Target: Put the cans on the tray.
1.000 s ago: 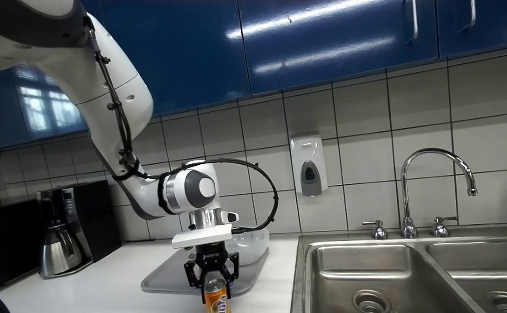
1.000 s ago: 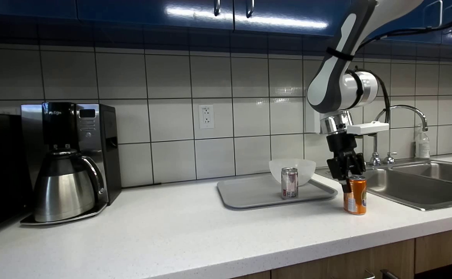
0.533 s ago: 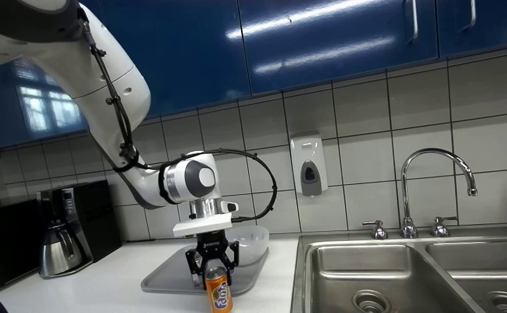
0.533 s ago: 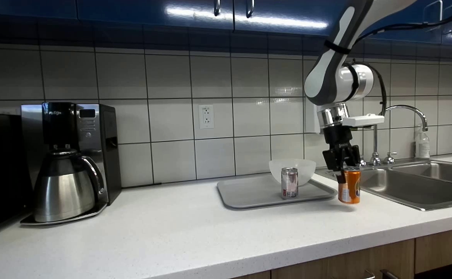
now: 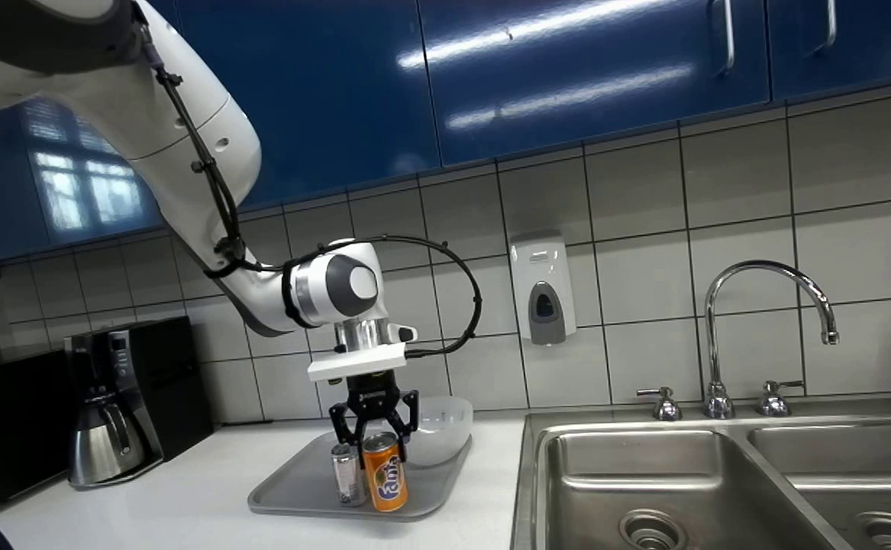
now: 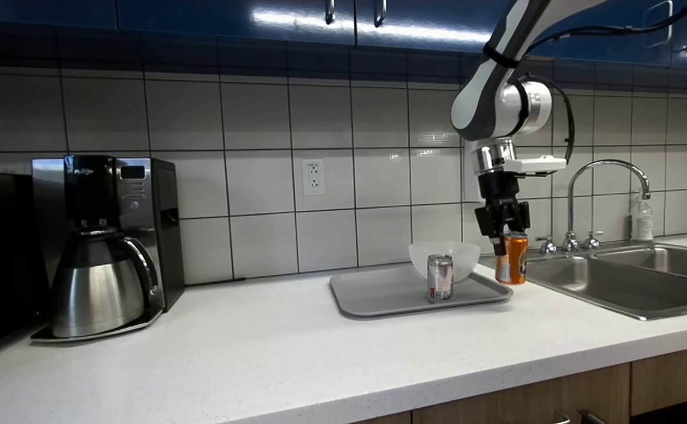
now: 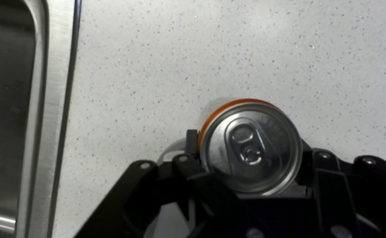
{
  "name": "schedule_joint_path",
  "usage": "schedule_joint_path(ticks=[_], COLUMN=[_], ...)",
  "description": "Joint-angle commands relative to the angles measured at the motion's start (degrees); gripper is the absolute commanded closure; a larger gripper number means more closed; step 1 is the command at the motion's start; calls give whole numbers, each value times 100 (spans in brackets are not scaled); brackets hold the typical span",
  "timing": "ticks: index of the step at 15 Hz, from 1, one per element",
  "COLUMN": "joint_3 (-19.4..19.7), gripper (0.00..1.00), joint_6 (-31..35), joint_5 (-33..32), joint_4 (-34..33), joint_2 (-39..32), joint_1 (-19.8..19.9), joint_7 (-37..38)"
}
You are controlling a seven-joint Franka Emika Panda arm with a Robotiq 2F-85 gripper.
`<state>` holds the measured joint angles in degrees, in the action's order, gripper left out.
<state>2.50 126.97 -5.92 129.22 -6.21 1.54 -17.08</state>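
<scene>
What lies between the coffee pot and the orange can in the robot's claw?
Between the coffee pot and orange can, an exterior view shows white countertop, then the grey tray bearing the silvery can and a pale bowl.

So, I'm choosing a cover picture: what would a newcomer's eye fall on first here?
Probably the bright orange can, held in the black pincer, left of the steel sink in an exterior view. Next, likely the big white robot arm slanting in from that view's upper left, in front of glossy blue cupboards. The silvery can standing on the grey tray may come third.
</scene>
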Motion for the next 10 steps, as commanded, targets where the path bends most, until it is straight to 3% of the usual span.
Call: schedule_joint_path(ticks=[1,10], joint_3=[-78,-106], gripper=[62,62], joint_6=[-220,-168], joint_5=[49,-16], joint_4=[-436,-1151], joint_2=[-196,-933], joint_1=[12,12], joint_7=[71,170])
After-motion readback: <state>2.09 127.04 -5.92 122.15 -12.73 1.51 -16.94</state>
